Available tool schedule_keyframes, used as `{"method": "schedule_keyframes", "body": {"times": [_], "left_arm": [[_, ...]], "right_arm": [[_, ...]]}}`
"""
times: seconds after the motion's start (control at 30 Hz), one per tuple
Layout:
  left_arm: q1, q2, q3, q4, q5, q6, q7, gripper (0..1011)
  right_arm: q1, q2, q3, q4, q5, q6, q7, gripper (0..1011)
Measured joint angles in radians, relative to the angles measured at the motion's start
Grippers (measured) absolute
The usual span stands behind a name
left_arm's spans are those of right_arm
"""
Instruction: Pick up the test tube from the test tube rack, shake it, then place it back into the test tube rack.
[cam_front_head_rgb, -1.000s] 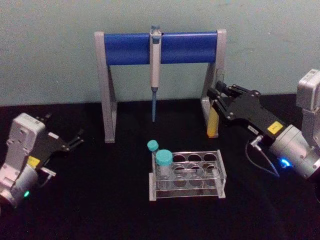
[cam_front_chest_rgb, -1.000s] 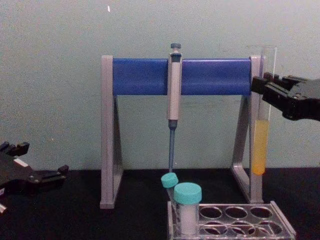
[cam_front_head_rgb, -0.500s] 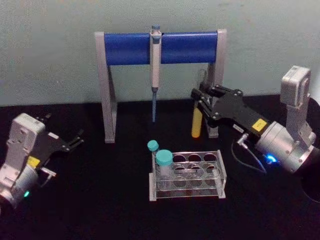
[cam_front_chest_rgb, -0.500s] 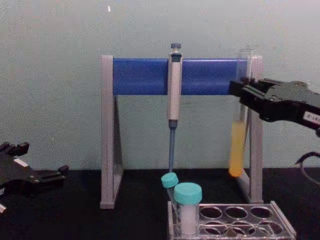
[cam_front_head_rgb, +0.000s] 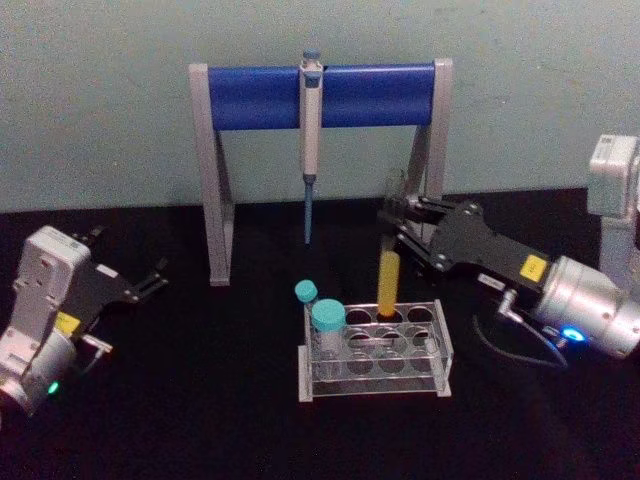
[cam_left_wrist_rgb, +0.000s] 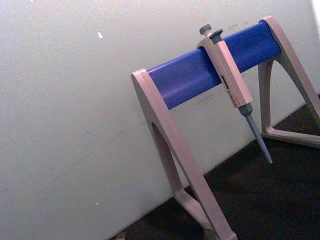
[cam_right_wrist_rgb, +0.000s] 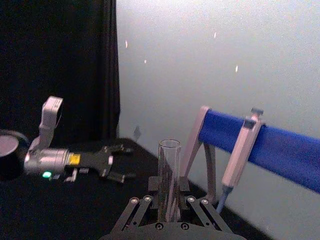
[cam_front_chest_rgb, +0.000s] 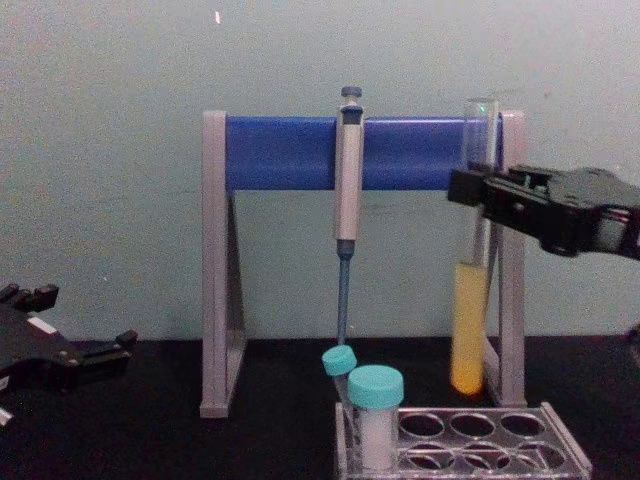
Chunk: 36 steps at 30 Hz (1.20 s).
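Test tube (cam_front_head_rgb: 388, 280): one, long axis vertical, open mouth up, yellow liquid filling the lower part. You have the right gripper (cam_front_head_rgb: 395, 222) clamped on its clear upper section, the arm reaching in from the rack's 3 o'clock. In the right wrist view the fingers press the glass from both sides with the rim above them. Position: the tube hangs over the 12 o'clock edge of the test tube rack (cam_front_head_rgb: 441, 345). In the chest view its rounded end stops short of the rack top, with a gap of background between them. Its upper part lies across the stand's blue bar in that view. Clearances: the pipette stand (cam_front_head_rgb: 260, 97) rises at 12 o'clock of the rack. The two teal-capped vials (cam_front_head_rgb: 328, 318) crowd the rack's 9 o'clock end, well apart from the tube. Bare black table (cam_front_head_rgb: 200, 400) lies at 6 o'clock of the rack and across to 9 o'clock. There the left gripper (cam_front_head_rgb: 150, 280) sits low with its fingers apart, holding nothing. Counts: one tube, one rack, two vials, one pipette (cam_front_head_rgb: 311, 120) hanging tip-down on the blue bar, one stand, two grippers. The rack holes run four across; I cannot count the rows for certain.
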<state>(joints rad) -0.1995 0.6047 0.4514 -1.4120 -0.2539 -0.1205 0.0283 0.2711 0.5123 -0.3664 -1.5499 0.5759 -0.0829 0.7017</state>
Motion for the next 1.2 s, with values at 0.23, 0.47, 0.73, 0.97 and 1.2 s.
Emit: {"method": "schedule_keyframes", "body": {"times": [0.23,0.47,0.73,0.97,1.2], "left_arm": [[0.0,0.0,0.0,0.0,0.0,0.0,0.0,1001],[0.0,0.0,0.0,0.0,0.0,0.0,0.0,1001],[0.0,0.0,0.0,0.0,0.0,0.0,0.0,1001],[0.0,0.0,0.0,0.0,0.0,0.0,0.0,1001],[0.0,0.0,0.0,0.0,0.0,0.0,0.0,1001]], "right_arm": [[-0.032,0.088,0.015,-0.073,0.013,0.068,-0.016,229],[-0.065,0.15,0.039,-0.131,-0.033,0.099,-0.133,229],[-0.061,0.088,0.054,-0.107,-0.114,0.052,-0.251,229],[-0.041,-0.01,0.067,-0.026,-0.104,-0.045,-0.254,229],[-0.014,-0.079,0.071,0.057,0.017,-0.089,-0.134,229]]}}
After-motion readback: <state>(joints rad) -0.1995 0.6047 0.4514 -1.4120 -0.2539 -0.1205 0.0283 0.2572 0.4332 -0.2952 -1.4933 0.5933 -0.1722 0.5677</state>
